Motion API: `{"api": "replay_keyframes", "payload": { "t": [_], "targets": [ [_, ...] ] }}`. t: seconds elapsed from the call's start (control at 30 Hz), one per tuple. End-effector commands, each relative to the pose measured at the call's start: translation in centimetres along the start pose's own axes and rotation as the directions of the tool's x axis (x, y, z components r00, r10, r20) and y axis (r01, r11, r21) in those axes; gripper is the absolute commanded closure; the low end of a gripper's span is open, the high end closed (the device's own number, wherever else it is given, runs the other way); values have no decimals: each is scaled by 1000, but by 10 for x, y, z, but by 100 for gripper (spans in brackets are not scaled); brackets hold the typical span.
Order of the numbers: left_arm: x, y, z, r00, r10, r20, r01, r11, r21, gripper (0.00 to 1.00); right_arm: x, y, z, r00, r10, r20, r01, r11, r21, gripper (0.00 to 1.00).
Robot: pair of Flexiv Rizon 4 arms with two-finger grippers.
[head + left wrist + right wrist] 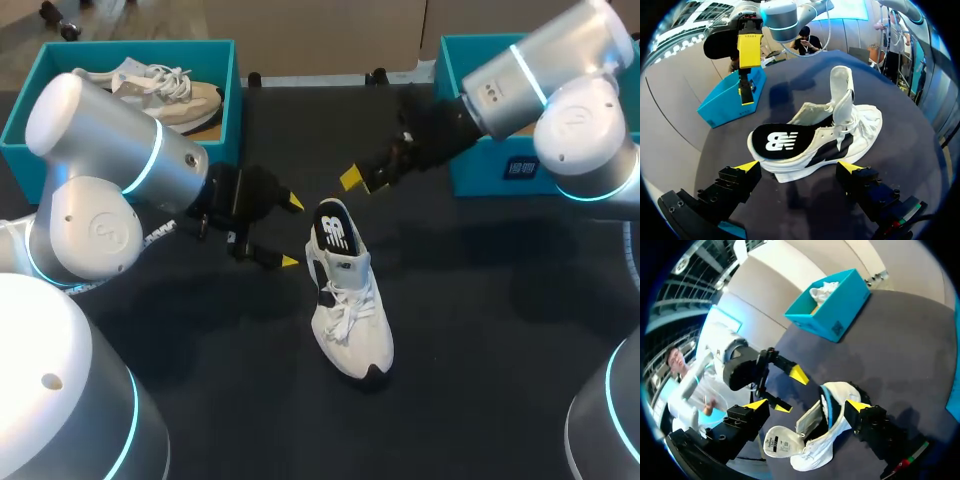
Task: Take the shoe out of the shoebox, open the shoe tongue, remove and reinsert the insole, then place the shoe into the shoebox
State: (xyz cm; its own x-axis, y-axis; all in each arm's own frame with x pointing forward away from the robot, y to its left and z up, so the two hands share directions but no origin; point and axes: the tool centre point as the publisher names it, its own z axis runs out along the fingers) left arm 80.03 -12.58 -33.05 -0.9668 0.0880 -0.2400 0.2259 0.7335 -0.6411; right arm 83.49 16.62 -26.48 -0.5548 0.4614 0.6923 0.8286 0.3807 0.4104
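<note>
Shoe (365,345), a white sneaker with black panels, stands on its sole out on the dark table (480,330), outside both boxes, with its toe toward the robot and its heel away. Largest around it are the two silver arms. The left arm (100,190) comes in on the shoe's left, and the right arm (560,90) comes in from beyond the shoe's heel on the right. Two teal boxes sit well apart from the shoe, past its heel end. The left shoebox (236,85) holds a second shoe (170,95), beige and white. The right shoebox (500,175) is partly hidden behind the right arm, and its contents cannot be seen. On the shoe itself, the white tongue (842,92) is pulled up and stands upright above loosened laces (345,315). A black insole (335,232) with a white logo rests at the heel opening, tilted, its rear end raised above the heel collar. The left gripper (291,232) hovers just beside the shoe's heel on its left side, fingers spread wide and touching nothing. From its wrist camera the shoe lies sideways just ahead of the two yellow tips. The right gripper (806,405) hangs just above and behind the heel, its fingers also spread apart, with the heel and insole below the gap and no contact visible.
</note>
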Motion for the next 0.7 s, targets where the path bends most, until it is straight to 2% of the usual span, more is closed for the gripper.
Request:
{"api": "replay_keyframes", "payload": {
  "t": [0.03, 0.33, 0.7],
  "targets": [
    [-8, 9, -26, 1000, -28, -12, 27, 1000, -13, 0, 6, -14, -15, 991, 78, 108, -75, 997, -28, 0],
    [-28, 27, -66, 998, -54, -14, 54, 998, -30, 0, 5, -25, -25, 938, 181, 297, -167, 983, -72, 0],
    [-40, 31, -102, 999, -42, 6, 42, 998, -50, 0, 9, -32, -26, 863, 254, 437, -250, 966, -68, 0]
  ]
}}
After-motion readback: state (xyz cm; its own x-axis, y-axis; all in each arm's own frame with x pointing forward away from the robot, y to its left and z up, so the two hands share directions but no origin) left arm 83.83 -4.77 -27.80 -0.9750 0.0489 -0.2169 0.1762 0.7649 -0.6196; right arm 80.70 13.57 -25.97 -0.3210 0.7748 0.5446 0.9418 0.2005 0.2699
